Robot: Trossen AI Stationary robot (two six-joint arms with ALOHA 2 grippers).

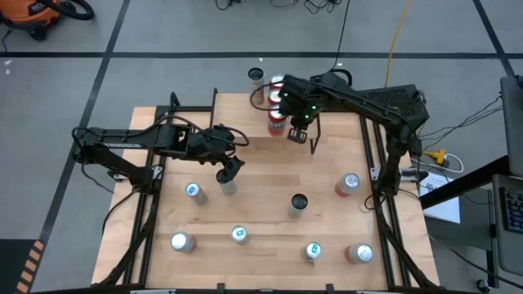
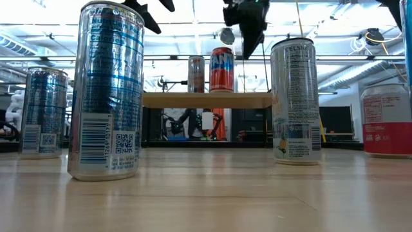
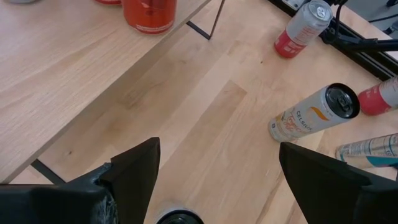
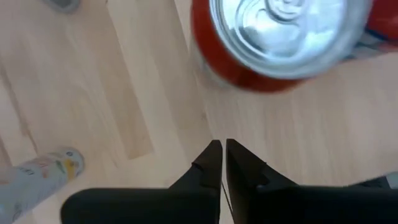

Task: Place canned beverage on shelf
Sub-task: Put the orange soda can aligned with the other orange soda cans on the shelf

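Cans [image 2: 106, 90] dot the wooden table [image 1: 261, 167]; left hand [image 1: 227, 175] spread, right hand [image 1: 299, 133] pressed together.

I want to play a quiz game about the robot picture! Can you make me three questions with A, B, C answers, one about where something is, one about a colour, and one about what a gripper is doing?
1. Where does the red can stand?
A. On the shelf
B. On the floor
C. In the left gripper

2. What colour is the top of the can with the orange and white label?
A. Green
B. Black
C. Yellow

3. How are the right gripper fingers?
A. Wide open
B. Holding a can
C. Shut with nothing between them

Answers:
1. A, the low view shows it on the light wooden board.
2. B, the left wrist view shows its dark lid.
3. C, the right wrist view shows the two fingers pressed together, apart from the red can.
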